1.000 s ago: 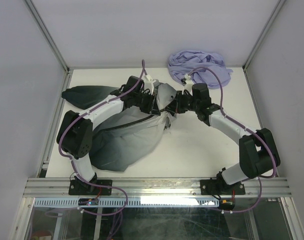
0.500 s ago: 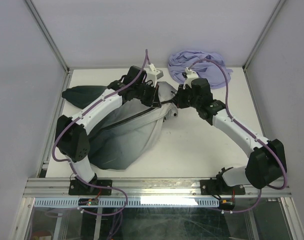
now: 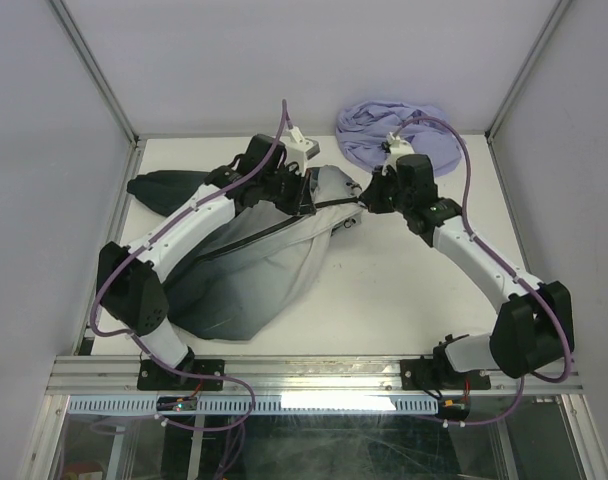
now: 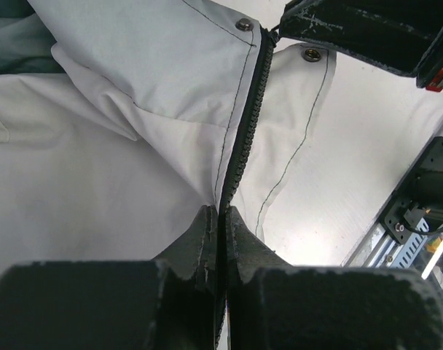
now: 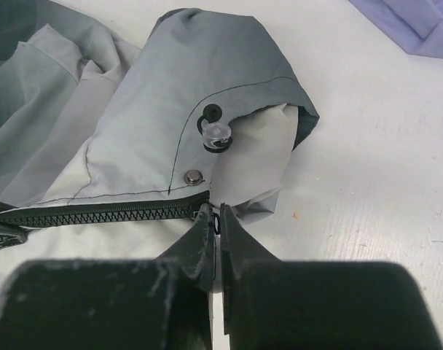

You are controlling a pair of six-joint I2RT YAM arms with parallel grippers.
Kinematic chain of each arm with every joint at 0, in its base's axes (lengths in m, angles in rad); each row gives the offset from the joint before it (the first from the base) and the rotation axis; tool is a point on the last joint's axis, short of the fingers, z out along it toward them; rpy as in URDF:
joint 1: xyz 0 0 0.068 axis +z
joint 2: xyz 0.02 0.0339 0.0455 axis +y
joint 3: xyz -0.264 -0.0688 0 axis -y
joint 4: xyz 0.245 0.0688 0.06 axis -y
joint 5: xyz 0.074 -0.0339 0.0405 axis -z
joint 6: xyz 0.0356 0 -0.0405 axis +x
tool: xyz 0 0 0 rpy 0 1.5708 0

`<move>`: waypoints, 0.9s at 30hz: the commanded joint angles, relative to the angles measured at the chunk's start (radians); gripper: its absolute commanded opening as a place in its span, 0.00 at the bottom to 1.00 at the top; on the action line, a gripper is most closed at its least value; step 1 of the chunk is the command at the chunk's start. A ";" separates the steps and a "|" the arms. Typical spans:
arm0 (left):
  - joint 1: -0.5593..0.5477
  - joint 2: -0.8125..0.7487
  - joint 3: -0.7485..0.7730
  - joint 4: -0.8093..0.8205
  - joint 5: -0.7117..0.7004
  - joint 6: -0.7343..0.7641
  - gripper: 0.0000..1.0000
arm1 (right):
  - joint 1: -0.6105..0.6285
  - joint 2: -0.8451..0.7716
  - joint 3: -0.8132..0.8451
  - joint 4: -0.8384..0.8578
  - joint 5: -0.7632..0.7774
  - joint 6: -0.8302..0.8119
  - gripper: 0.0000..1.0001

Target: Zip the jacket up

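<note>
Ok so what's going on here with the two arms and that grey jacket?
Two robot arms are working on the front zipper of the jacket. The left tool is shut on the zipper line, and the right tool is pinched shut at its end. The stretch between them is pulled straight and looks closed. The purple cloth at the back lies untouched.

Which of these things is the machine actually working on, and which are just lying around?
In the job: the jacket, its zipper, the left tool and right tool, both pinched shut on the zipper.
Just lying about: the purple cloth, bunched up at the back.
</note>
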 commanded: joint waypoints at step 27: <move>0.205 -0.611 -0.313 0.143 -0.406 -0.268 0.99 | -0.235 -0.621 -0.094 -0.178 0.331 -0.156 0.89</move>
